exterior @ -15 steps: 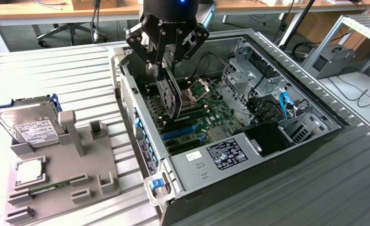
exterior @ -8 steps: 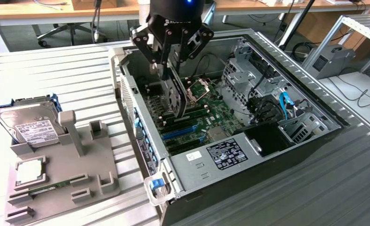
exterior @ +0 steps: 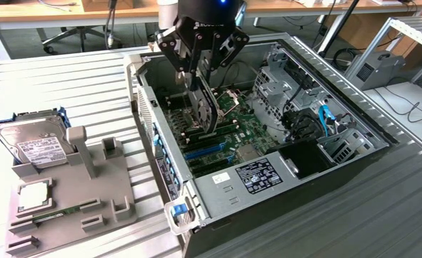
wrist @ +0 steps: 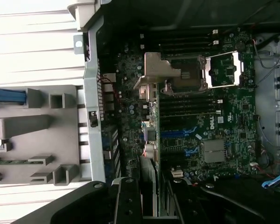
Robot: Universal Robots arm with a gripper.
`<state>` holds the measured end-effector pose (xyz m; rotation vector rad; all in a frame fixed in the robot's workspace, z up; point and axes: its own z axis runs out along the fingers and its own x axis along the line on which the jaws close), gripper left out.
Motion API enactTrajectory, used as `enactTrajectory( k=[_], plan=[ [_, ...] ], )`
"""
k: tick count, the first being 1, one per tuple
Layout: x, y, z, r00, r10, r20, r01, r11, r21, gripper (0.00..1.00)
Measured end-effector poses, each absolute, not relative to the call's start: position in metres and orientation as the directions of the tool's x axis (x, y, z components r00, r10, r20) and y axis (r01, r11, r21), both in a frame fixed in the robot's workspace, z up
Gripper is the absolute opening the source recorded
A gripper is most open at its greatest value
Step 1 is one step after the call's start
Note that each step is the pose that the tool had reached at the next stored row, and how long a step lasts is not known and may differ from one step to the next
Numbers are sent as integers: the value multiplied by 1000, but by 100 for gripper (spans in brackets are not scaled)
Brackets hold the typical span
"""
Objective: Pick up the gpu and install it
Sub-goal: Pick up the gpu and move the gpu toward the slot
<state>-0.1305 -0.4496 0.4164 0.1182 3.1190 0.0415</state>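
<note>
Exterior view: gripper [exterior: 198,73] clamped on gpu [exterior: 207,110].
Card edge-on and tilted, inside open computer case [exterior: 307,180], just above motherboard [exterior: 250,129]; hard drive [exterior: 35,142] well apart, exterior view's left.

Gpu [exterior: 205,107]: thin flat black card with a silver bracket at one end, clamped edge-on in the claw [exterior: 195,72], hanging tilted inside the open computer case [exterior: 145,107], lower end close over the green motherboard [exterior: 250,129]; contact not discernible.
</note>
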Motion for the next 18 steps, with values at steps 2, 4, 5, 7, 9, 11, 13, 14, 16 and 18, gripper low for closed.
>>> enactTrajectory(
  k=[2,4,5,7,9,11,13,14,16,18],
  plan=[
    [-128,-450,416,-997,76,-19,75,997,26,28],
    [-125,-450,416,-997,76,-19,75,997,25,28],
    [-124,-450,416,-997,76,-19,75,997,24,28],
    [-122,-450,416,-997,76,-19,75,997,23,28],
    [-120,-450,416,-997,76,-19,75,997,22,28],
    [-118,-450,416,-997,76,-19,75,997,21,28],
    [-116,-450,415,-997,76,-20,75,997,20,28],
    [-114,-450,415,-997,76,-20,75,997,20,28],
    [-112,-450,415,-997,76,-20,75,997,19,28],
    [-110,-450,415,-997,76,-20,75,997,18,28]
  ],
)
